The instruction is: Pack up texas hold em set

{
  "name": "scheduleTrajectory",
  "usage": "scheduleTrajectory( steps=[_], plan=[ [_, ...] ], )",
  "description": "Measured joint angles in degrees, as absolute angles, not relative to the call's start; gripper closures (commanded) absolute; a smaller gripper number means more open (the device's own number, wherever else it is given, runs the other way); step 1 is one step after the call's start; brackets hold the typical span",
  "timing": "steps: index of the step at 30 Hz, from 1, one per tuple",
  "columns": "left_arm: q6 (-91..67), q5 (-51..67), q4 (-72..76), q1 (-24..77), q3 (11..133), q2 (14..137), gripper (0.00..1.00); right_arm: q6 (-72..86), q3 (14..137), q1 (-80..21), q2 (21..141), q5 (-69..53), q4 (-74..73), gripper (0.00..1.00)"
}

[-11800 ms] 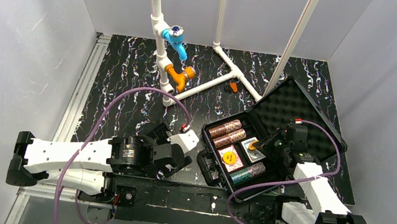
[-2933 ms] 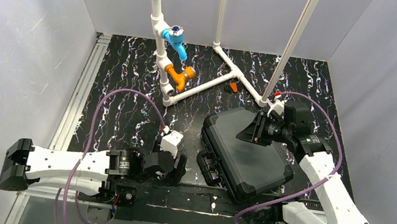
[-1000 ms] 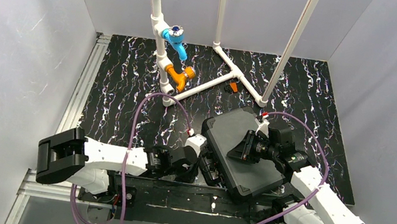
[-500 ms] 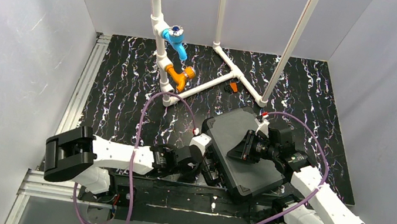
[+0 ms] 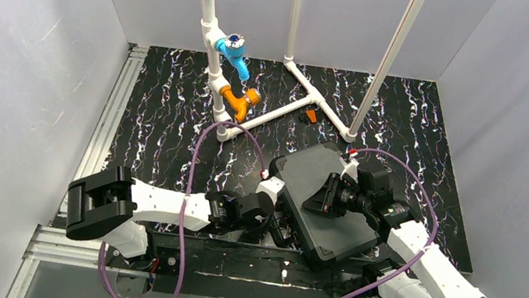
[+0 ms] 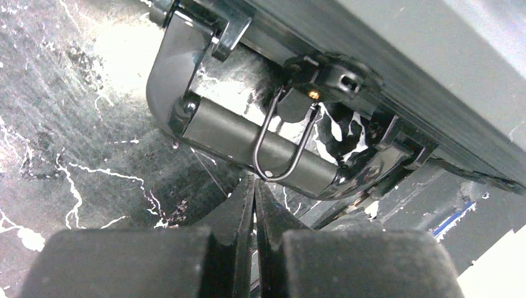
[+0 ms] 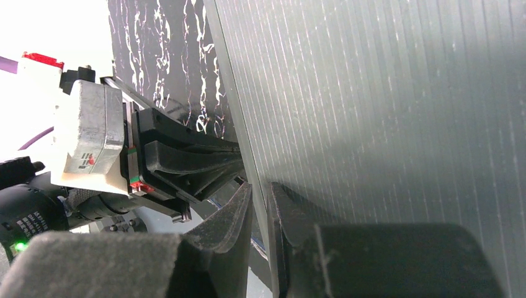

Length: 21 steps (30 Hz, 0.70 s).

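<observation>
Black plastic: the shut case (image 5: 316,232) is seen from above lying flat near the front, with the right gripper (image 5: 310,202) laid on top, likely to hold it down. By the left wrist, the left gripper (image 6: 255,194) is shown clenched empty just beside the handle (image 6: 242,136), probably for latching. By the right wrist, fingers (image 7: 239,211) are shown nearly together; a grip cannot be told.

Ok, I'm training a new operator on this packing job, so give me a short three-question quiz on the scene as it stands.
1. True or false: the black case stands open.
2. The shut left jaws point at the case's: A) handle B) hinge C) foam lining.
3. Fill in: the right jaws sit over the case's ____.
Key: 1 false; 2 A; 3 lid.
</observation>
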State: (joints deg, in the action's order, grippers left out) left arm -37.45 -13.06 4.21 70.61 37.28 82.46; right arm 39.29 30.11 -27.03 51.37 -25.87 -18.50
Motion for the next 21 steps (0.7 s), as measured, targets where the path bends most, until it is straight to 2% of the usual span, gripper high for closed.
scheduleTrajectory(
  steps=[21],
  plan=[
    [-36.4, -13.1, 4.3, 70.5, 40.6, 84.2, 1.0, 39.3, 30.1, -27.0, 51.4, -25.8, -18.4, 0.76]
  ],
)
